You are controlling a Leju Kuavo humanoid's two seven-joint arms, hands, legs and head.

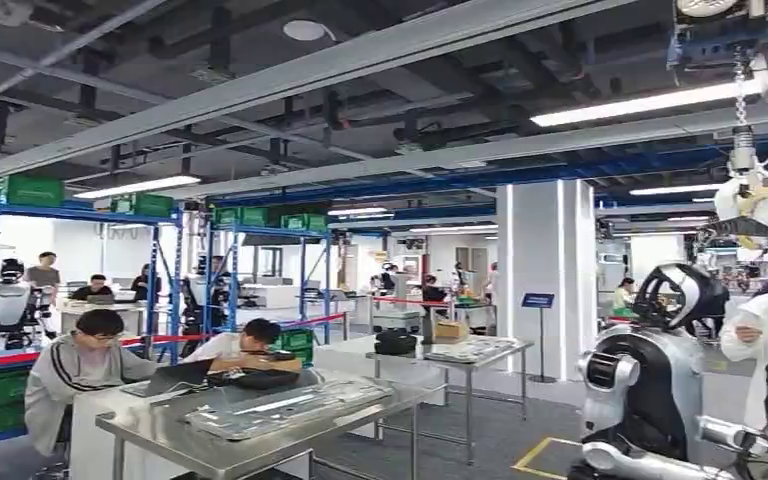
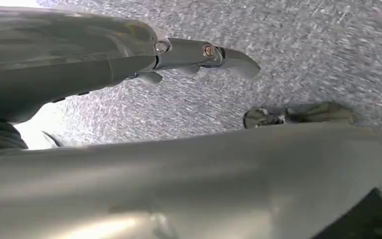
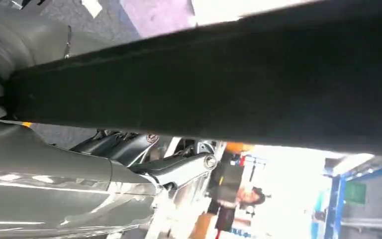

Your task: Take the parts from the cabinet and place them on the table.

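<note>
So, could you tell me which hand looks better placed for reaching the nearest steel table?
Left, tentatively: the steel table lies ahead-left, and the left hand hangs empty over the floor; a dark bar crosses beside the right hand.

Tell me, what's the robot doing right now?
Not much handling yet. The robot looks across a big workshop at steel tables with flat metal parts on them, where two people sit with a laptop. Another robot stands to the right. Its left hand hangs over the grey floor holding nothing, fingers apart. Its right hand is too blurred and hidden to judge.
</note>
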